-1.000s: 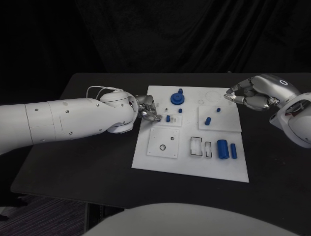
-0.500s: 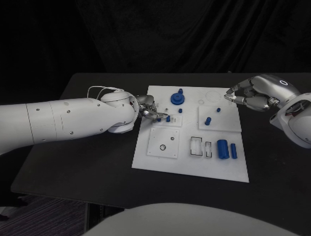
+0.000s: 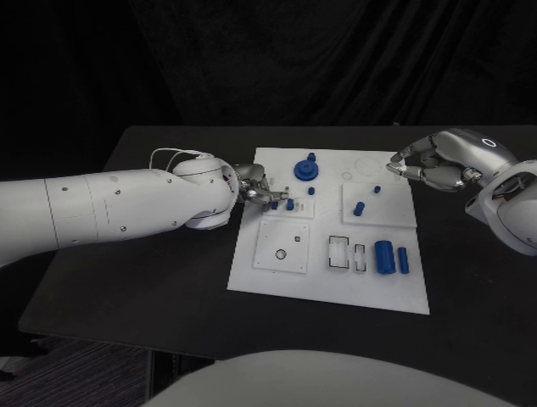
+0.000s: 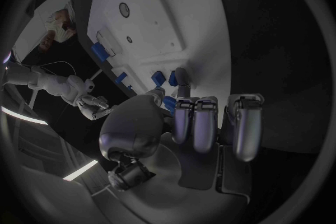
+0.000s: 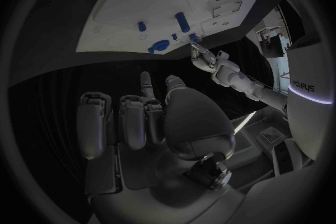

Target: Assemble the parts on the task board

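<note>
Left hand [image 3: 254,188] sits at the left edge of the white task board [image 3: 329,292], fingers bunched low over the upper-left square plate [image 3: 295,213]. A small blue peg [image 3: 289,204] stands right at its fingertips, and the left wrist view shows one fingertip [image 4: 181,75] beside blue pieces, but whether the hand actually pinches that peg I cannot tell.

Just past it on the same plate, a second small blue peg [image 3: 311,191] stands upright. Farther up the board, the blue round knob piece [image 3: 306,170] sits on its base.

Across the board, the right hand [image 3: 433,165] hovers at the far right corner, fingers curled in with nothing in them, above the black table [image 3: 146,280]. Near it, the upper-right square plate carries a tilted blue pin [image 3: 359,208] and a smaller blue peg [image 3: 376,189].

Near side of the board: two blue cylinders [image 3: 392,257] lie side by side at the right, next to rectangular slots [image 3: 339,252], and a lower-left plate [image 3: 282,247] shows small round holes.
</note>
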### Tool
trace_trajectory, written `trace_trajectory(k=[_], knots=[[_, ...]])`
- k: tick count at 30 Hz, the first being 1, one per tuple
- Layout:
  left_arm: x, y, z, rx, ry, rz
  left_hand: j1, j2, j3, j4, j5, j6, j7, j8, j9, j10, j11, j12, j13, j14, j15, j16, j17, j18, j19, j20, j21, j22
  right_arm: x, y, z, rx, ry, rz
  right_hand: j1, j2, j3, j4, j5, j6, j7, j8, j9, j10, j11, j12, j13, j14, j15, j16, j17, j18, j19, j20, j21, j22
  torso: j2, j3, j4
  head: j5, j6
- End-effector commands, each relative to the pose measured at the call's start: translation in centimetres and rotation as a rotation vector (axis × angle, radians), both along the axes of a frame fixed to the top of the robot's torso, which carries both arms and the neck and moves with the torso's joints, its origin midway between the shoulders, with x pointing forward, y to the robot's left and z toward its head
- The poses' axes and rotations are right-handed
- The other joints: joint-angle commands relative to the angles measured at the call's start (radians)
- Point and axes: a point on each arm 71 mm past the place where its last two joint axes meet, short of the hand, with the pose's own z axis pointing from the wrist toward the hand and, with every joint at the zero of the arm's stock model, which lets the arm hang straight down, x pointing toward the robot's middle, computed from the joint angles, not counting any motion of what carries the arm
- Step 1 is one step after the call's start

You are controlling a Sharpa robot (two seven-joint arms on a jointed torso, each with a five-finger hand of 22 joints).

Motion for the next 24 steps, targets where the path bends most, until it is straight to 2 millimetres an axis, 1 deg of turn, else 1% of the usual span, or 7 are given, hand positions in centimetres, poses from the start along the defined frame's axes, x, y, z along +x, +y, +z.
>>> trace_trajectory(k=[1,4,6,10,18,23,24], knots=[[0.0,-0.1,0.1,-0.034,-0.031,-0.008,-0.017,0.024,-0.018,0.001,0.035,-0.013,0.001,0.014,0.023,0.106,-0.007,0.004,0.261,0.104,0.0,0.003,0.263,-0.001,0.08,-0.003,-0.002,0.247,0.0,-0.2,-0.1,-0.005,0.004,-0.018,0.01,0.0,0.004,-0.004,0.005,0.01,0.0,-0.006,-0.001,0.106,0.006,0.003,0.263,0.077,0.007,-0.004,0.11,-0.001,0.067,0.004,-0.004,0.234,-0.001,-0.0003,0.0001,-0.001,0.0],[0.2,-0.1,0.5,-0.079,-0.086,-0.007,-0.033,0.036,-0.034,0.001,0.062,-0.022,0.001,0.02,0.036,0.106,-0.006,0.004,0.261,0.104,-0.001,0.003,0.263,-0.002,0.082,-0.004,0.0,0.248,0.0,-0.2,-0.1,-0.004,0.003,-0.018,0.01,0.0,0.004,-0.004,0.005,0.01,0.0,-0.006,-0.001,0.106,0.006,0.003,0.263,0.077,0.007,-0.004,0.11,-0.001,0.067,0.004,-0.004,0.234,-0.001,-0.0007,-0.0005,0.001,0.0],[0.3,0.0,1.0,-0.123,-0.142,-0.008,-0.038,0.037,-0.05,0.0,0.049,-0.03,0.002,0.023,0.044,0.106,-0.006,0.004,0.261,0.104,0.0,0.003,0.263,-0.003,0.083,-0.003,0.003,0.249,0.0,-0.2,-0.1,-0.004,0.003,-0.019,0.01,0.0,0.004,-0.004,0.005,0.01,0.0,-0.006,-0.001,0.106,0.006,0.003,0.263,0.077,0.007,-0.004,0.11,-0.001,0.067,0.004,-0.004,0.234,-0.001,-0.0008,-0.0008,0.0,0.0],[0.6,0.2,1.7,-0.188,-0.237,-0.013,-0.017,0.042,-0.056,-0.002,0.062,-0.054,0.005,0.022,0.054,0.106,-0.004,0.004,0.261,0.104,0.001,0.003,0.263,-0.003,0.084,-0.003,0.004,0.249,0.0,-0.3,-0.1,-0.004,0.002,-0.02,0.01,0.0,0.004,-0.004,0.005,0.01,0.0,-0.006,-0.001,0.106,0.006,0.003,0.263,0.077,0.007,-0.005,0.11,-0.001,0.067,0.004,-0.005,0.234,-0.001,-0.001,-0.0011,0.0,0.0],[1.2,0.5,3.4,-0.314,-0.465,-0.076,0.084,0.005,-0.087,-0.002,0.1,-0.116,0.017,0.02,0.076,0.106,0.007,0.003,0.26,0.104,0.011,0.003,0.263,-0.002,0.081,0.006,0.0,0.247,0.0,-0.4,-0.1,-0.005,0.002,-0.023,0.01,0.0,0.004,-0.004,0.005,0.01,0.0,-0.006,-0.001,0.106,0.006,0.003,0.263,0.077,0.007,-0.005,0.11,-0.001,0.067,0.004,-0.005,0.234,-0.001,-0.0013,-0.0002,-0.004,0.0],[1.5,0.4,4.1,-0.357,-0.57,-0.159,0.235,-0.025,-0.077,-0.003,0.177,-0.194,0.045,-0.017,0.056,0.013,0.033,-0.122,0.188,0.104,0.036,0.003,0.263,0.01,0.05,0.027,-0.048,0.232,0.1,-0.5,-0.1,-0.005,0.002,-0.026,0.01,0.0,0.004,-0.004,0.005,0.01,0.0,-0.006,-0.001,0.106,0.006,0.003,0.263,0.077,0.007,-0.005,0.11,-0.001,0.067,0.004,-0.005,0.234,-0.001,-0.0016,0.0005,-0.004,0.0],[1.7,0.4,4.2,-0.361,-0.583,-0.183,0.293,-0.034,-0.06,-0.008,0.188,-0.217,0.054,-0.03,0.047,-0.032,0.043,-0.176,0.158,0.104,0.043,0.003,0.263,0.017,0.03,0.034,-0.077,0.222,0.1,-0.5,-0.1,-0.005,0.002,-0.026,0.011,0.001,0.004,-0.003,0.005,0.01,0.001,-0.006,-0.001,0.106,0.006,0.003,0.263,0.077,0.007,-0.004,0.11,-0.001,0.067,0.004,-0.004,0.234,-0.001,-0.0016,0.0005,-0.004,0.0]])
